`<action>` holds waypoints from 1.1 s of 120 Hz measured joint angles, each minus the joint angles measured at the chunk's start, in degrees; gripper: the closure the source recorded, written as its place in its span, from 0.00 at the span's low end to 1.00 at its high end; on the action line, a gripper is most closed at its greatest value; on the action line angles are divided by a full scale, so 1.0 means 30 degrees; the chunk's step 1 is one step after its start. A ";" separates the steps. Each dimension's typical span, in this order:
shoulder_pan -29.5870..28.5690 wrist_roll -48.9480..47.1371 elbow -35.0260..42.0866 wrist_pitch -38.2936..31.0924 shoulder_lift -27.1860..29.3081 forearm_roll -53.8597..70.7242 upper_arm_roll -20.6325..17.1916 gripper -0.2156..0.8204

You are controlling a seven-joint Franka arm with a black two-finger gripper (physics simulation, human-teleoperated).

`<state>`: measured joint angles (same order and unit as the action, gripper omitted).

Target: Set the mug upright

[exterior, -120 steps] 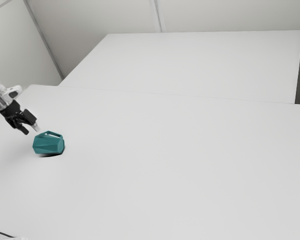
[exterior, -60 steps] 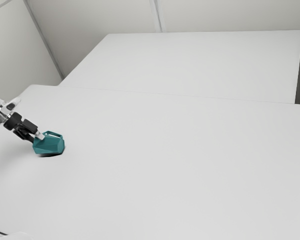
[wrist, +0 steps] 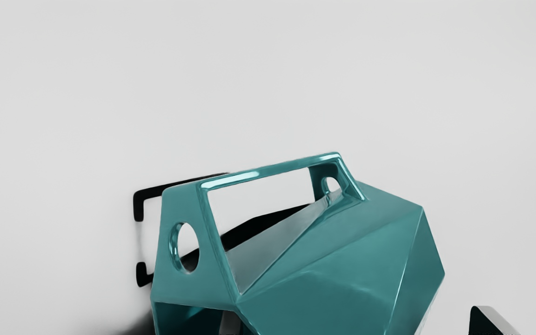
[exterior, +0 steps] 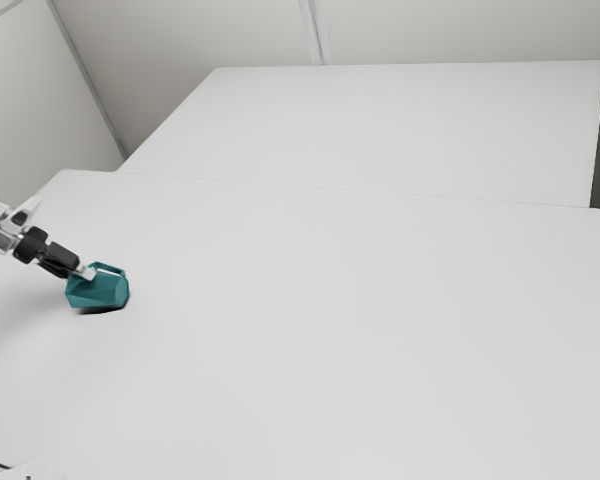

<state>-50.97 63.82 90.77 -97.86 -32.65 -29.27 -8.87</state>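
Mug (exterior: 104, 291) on its side on bench (exterior: 330, 330), exterior view's left. Hand (exterior: 86, 273) released, one fingertip (wrist: 230, 324) in the mouth, the other outside. Close squarely on the wall (wrist: 342, 284), lift slightly, rotate base-down, lower gently.

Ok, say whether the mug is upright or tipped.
Tipped: the mug lies on its side on the table, its mouth facing sideways.

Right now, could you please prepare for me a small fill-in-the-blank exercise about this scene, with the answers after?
1. The faceted teal mug is not upright; it lies on its ____ on the white table.
2. Round holes pass through the ends of the mug's angular ____.
3. The black two-finger gripper is ____, not shut.
4. The arm enters from the exterior view's ____.

Answers: side; handle; open; left
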 joint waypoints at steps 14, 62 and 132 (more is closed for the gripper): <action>-0.0049 0.0378 0.0362 0.0166 -0.0028 -0.0643 -0.0078 0.41; -0.0043 0.1321 0.0399 0.0810 0.0139 -0.1733 -0.0258 0.83; 0.3810 0.1745 0.0538 0.0797 0.3352 -0.1642 -0.0078 0.96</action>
<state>-39.54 69.05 92.39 -95.47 -22.59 -34.20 -9.11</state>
